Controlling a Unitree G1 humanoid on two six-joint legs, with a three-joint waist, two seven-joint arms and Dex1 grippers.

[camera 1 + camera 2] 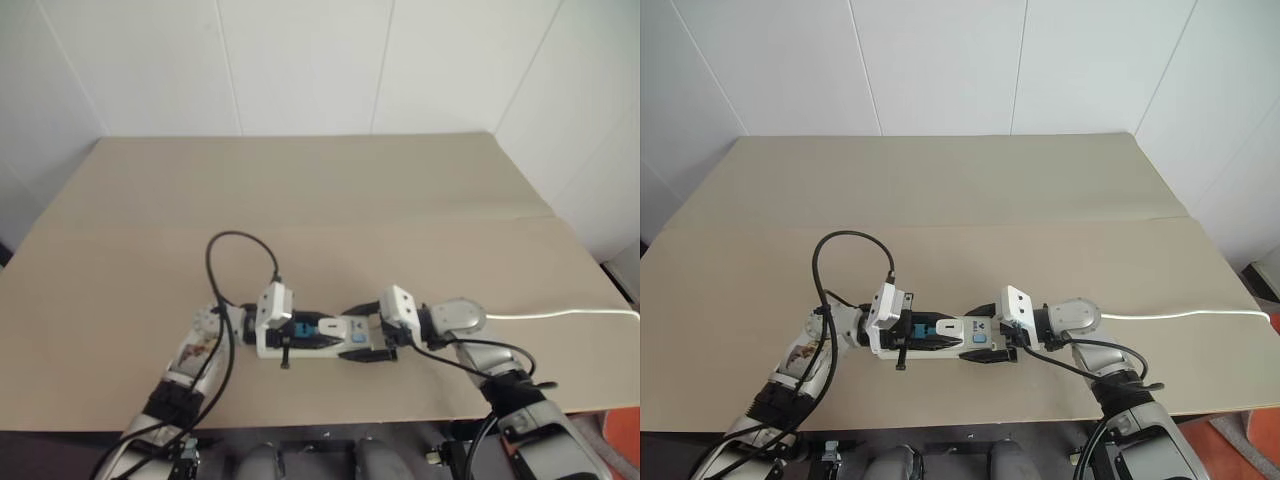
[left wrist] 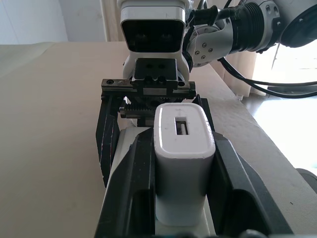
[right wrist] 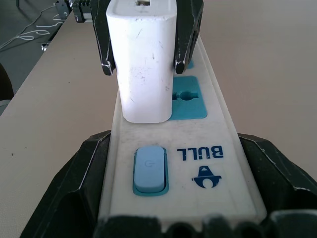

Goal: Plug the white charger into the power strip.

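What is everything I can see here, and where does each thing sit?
white charger: one, white, standing on the power strip by a blue socket, between the left gripper's fingers.
power strip: one, white with blue sockets and a blue switch, lying on the table near its front edge.
white cable: one, white, running across the table toward its right edge.
table: one, beige, against white walls.
left gripper: one, black fingers, shut on the white charger.
right gripper: one, black fingers, clasping the strip's switch end.

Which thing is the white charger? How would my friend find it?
Look at the tan table, then the long white power strip lying between the robot's two tools. The white charger is the little plain white block standing on the strip, pinched by the left tool, beside a blue socket.
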